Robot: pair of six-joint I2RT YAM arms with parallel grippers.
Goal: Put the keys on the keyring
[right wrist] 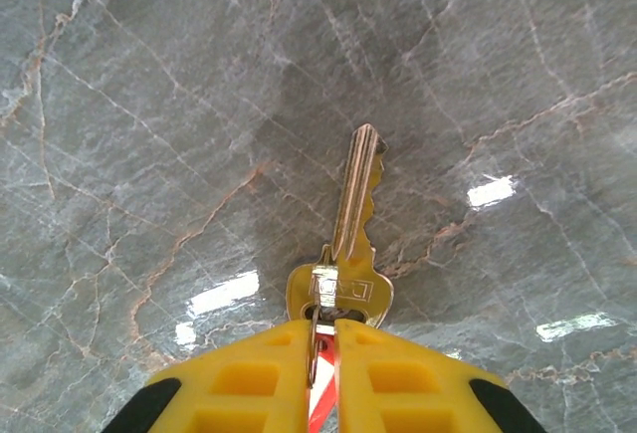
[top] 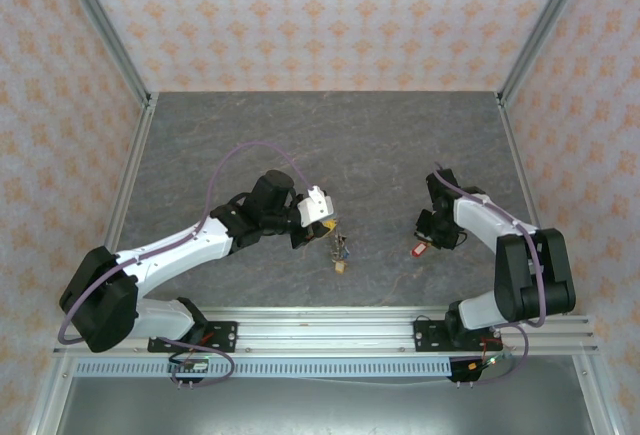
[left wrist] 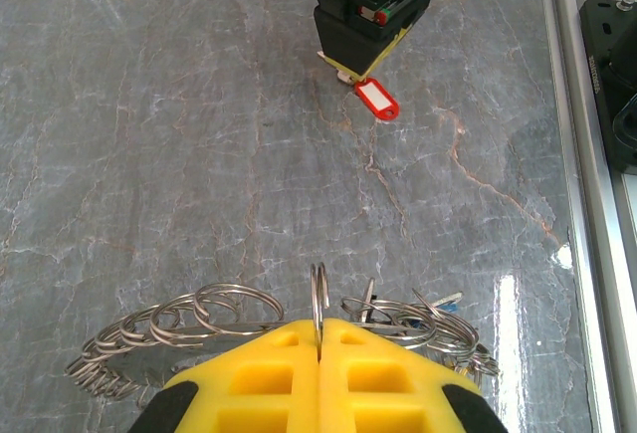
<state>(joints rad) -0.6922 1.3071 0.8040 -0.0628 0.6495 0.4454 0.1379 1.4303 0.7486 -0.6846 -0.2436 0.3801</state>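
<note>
Left gripper (left wrist: 319,328) (top: 325,217): yellow pads pressed together, pinching the keyring (left wrist: 318,299), a thin metal loop standing on edge between them; small split rings (left wrist: 214,309) fan out in an arc to either side of the pads, well above the grey marbled table (top: 380,145); a blue-tipped piece (left wrist: 448,301) shows among those on the right; from overhead the whole bunch (top: 342,250) hangs below the fingers near the table's middle, towards the near edge. Right gripper (right wrist: 320,325) (left wrist: 350,60) (top: 430,240): yellow pads slightly open at the head of a brass key (right wrist: 355,214), blade pointing straight out from the fingertips, a shadow on the stone around it; whether the tip touches the surface I cannot tell; a red tag (left wrist: 378,102) (right wrist: 323,398) (top: 420,251) with a white label window lies at the key's head under the fingers. The two grippers face each other across bare table, apart, the key not reaching the keyring.
</note>
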